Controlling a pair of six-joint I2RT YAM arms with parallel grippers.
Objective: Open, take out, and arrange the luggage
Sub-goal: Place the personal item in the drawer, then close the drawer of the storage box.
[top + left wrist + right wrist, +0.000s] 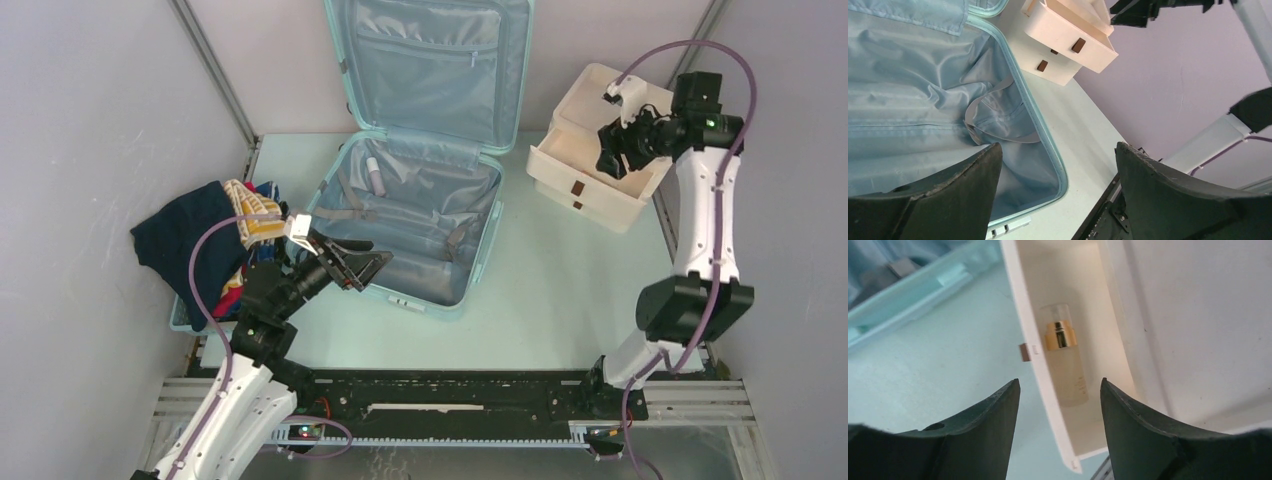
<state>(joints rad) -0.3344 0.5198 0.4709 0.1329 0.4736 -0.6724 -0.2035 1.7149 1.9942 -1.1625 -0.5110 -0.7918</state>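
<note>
Clothing in a crumpled navy and patterned heap (190, 240) sits at table's left. The mint-blue hard-shell suitcase (440, 250) lies open mid-table with its lid upright, the left gripper (1058, 146) spread over its near rim. The right gripper (1059, 382), fingers apart, hangs above a frosted, gold-collared bottle (1064, 365) in the cream drawer box (600, 190).

Pale mint-blue hard-shell suitcase (400, 297), fully open. Its base (440, 205) lies flat on the table (560, 290), left of centre; its lid (430, 100) stands upright against the back wall. Both halves carry grey-blue fabric lining. A zip pocket (420, 45) crosses the lid, and loose grey straps (375, 212) lie across the base.
</note>
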